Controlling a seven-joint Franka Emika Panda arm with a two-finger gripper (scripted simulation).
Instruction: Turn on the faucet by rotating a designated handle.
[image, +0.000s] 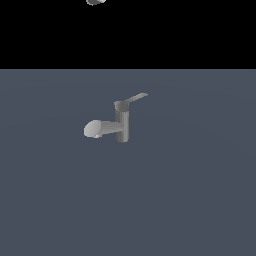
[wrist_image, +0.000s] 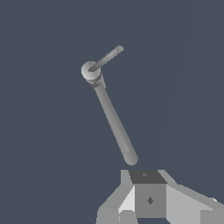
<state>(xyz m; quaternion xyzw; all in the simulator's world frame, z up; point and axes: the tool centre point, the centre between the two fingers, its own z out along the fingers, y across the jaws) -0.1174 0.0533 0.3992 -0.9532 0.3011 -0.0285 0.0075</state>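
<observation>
The faucet (image: 121, 125) is a small grey tap standing upright on the floor, its thick spout (image: 100, 128) ending in a rounded pale tip toward the exterior view's left. The handle (image: 136, 98), a thin flat lever, rises from the top cap toward the exterior view's right. In the wrist view I look down on the cap (wrist_image: 90, 71), the handle (wrist_image: 108, 57) and the long spout (wrist_image: 116, 124). Only a pale sliver of my gripper (image: 95, 1) shows at the exterior view's top edge, far above the faucet. Grey gripper parts (wrist_image: 149, 199) show in the wrist view, touching nothing.
A flat blue-grey floor (image: 190, 200) spreads around the faucet. The background behind it is black. No other object shows.
</observation>
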